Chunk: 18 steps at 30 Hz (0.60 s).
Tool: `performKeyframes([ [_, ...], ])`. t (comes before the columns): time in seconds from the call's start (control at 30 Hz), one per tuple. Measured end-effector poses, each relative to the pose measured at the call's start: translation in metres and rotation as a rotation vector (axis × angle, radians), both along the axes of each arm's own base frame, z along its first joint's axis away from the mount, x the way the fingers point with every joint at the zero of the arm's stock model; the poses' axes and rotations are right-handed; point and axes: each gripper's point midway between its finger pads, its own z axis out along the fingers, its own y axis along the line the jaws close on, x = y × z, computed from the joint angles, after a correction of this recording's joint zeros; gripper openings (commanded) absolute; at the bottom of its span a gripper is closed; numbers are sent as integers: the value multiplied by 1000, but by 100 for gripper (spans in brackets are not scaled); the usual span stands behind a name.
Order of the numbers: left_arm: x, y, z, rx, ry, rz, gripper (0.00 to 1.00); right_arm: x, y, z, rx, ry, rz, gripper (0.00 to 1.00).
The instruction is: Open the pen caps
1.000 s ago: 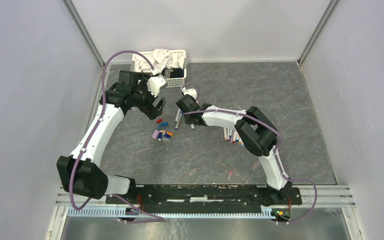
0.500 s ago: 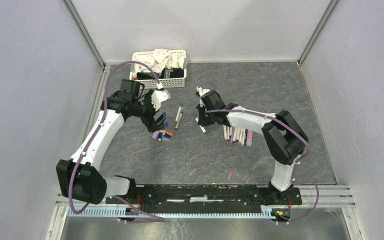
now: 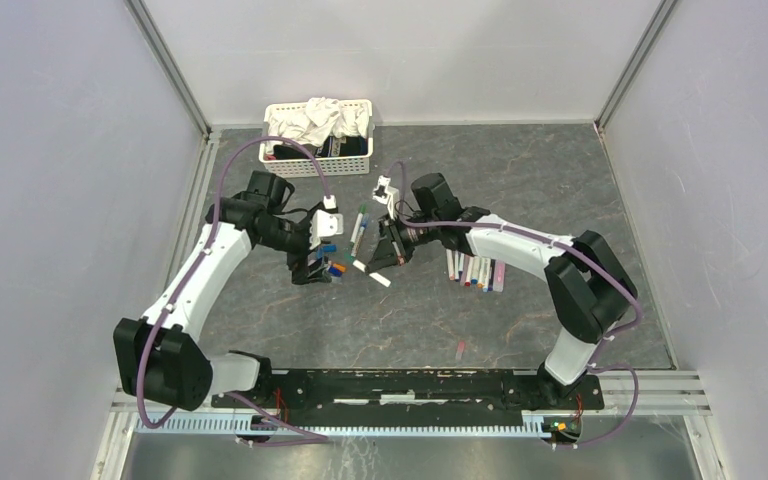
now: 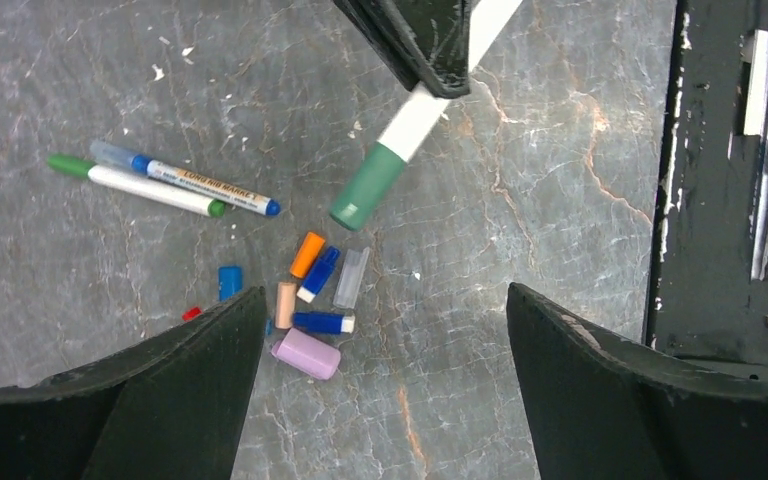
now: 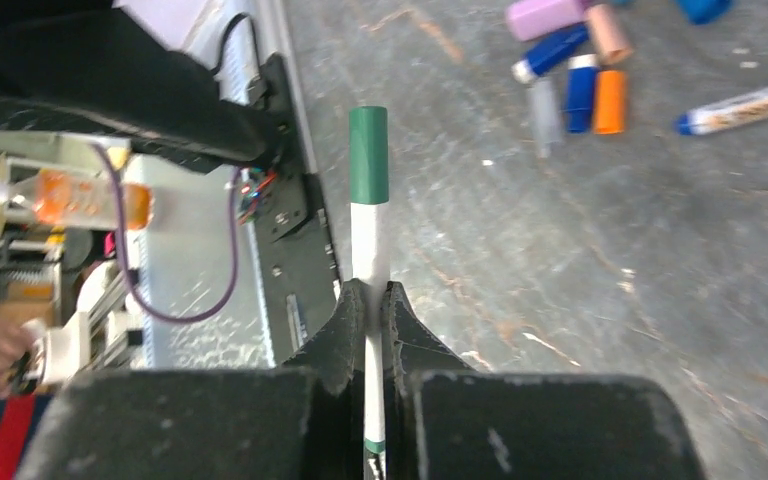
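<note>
Moved: the right arm has swung its pen across toward the left arm, which has dropped in over the loose caps (image 4: 310,290).
Left gripper (image 4: 380,300): jaws wide, holding nothing.
Green cap (image 4: 368,186): on the pen's end, just beyond the left jaws, in line with their gap.
Pen (image 5: 368,245): long axis points cap-first at the left gripper.
Right gripper (image 5: 368,300): clamped on the white barrel.
Next: the left gripper is nearer, so it likely closes on that cap.

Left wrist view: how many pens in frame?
3. Two lie side by side on the table at upper left: a green-ended pen and a blue-tipped pen. A third, green-capped pen, is held by the right gripper at top. More may lie outside this frame.
</note>
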Motion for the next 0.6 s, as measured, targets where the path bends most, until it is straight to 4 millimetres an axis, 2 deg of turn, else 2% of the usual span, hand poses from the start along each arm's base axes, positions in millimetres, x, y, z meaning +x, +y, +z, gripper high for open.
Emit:
performKeyframes([
  [0.13,-6,-4,-1,-9,-9,-57,90,-25,6,9,50,38,111,0],
  [0.3,-13,-12,-2,-15,-19,-123,84,-39,14,10,63,69,189,0],
  [0.6,-29,-24,-10,0,6,-218,48,-37,24,17,77,73,224,0],
])
